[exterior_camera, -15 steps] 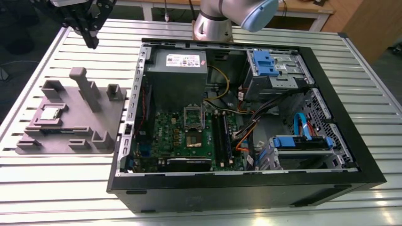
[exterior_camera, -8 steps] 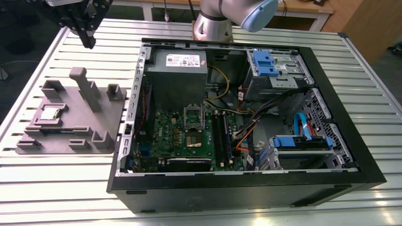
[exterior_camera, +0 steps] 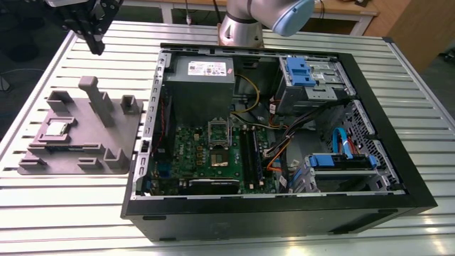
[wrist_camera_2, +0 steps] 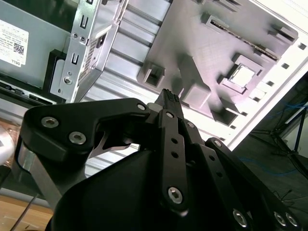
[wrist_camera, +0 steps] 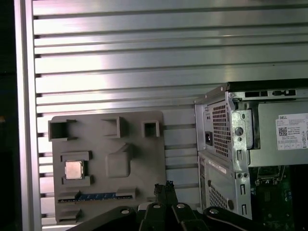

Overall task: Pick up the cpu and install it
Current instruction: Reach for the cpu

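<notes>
Jaws pressed together with nothing between them: the one gripper (exterior_camera: 97, 49) hangs over the slatted metal table (exterior_camera: 71, 213) at the exterior view's left, beyond the fixture tray (exterior_camera: 78, 154) and well apart from it. In both wrist views its black fingertips (wrist_camera: 164, 186) point toward the tray.

One cpu (exterior_camera: 57, 128) lies flat, silvery top up, in a square pocket of that single grey tray, on the side away from the computer case (exterior_camera: 284, 218). Both wrist views show it seated there (wrist_camera: 73, 169), untouched.

One open black case lies beside the tray at the exterior view's right. Inside it are one green motherboard (exterior_camera: 192, 154) with one dark square socket (exterior_camera: 219, 159), one grey power supply (exterior_camera: 199, 90) and two blue drive caddies (exterior_camera: 304, 72).

One white label (exterior_camera: 206, 68) sits on the power supply; in the first wrist view it carries dark print and a square code (wrist_camera: 292, 131)
</notes>
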Available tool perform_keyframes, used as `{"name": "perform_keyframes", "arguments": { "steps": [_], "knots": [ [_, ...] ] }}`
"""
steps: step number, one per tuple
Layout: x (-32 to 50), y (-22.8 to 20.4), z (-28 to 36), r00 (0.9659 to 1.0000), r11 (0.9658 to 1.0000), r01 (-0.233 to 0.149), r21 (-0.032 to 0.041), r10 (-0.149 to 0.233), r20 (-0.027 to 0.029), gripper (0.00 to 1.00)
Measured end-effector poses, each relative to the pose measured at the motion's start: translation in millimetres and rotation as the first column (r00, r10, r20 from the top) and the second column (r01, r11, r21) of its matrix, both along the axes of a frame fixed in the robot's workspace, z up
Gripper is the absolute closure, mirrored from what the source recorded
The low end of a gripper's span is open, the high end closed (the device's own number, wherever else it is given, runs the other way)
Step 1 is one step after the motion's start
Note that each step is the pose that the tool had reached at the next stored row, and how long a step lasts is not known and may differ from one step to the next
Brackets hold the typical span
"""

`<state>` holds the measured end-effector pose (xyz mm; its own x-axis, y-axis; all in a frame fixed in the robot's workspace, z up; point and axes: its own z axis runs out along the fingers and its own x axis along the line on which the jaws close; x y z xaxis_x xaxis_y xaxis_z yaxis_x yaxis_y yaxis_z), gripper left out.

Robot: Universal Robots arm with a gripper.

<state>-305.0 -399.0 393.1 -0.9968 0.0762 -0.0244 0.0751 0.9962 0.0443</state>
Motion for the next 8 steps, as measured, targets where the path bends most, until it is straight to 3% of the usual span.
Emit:
{"name": "perform_keyframes", "arguments": {
  "steps": [8],
  "knots": [
    [-5.7,0.0,0.0,1.0,1.0,0.0,0.0,0.0,0.0,0.9]
  ]
}}
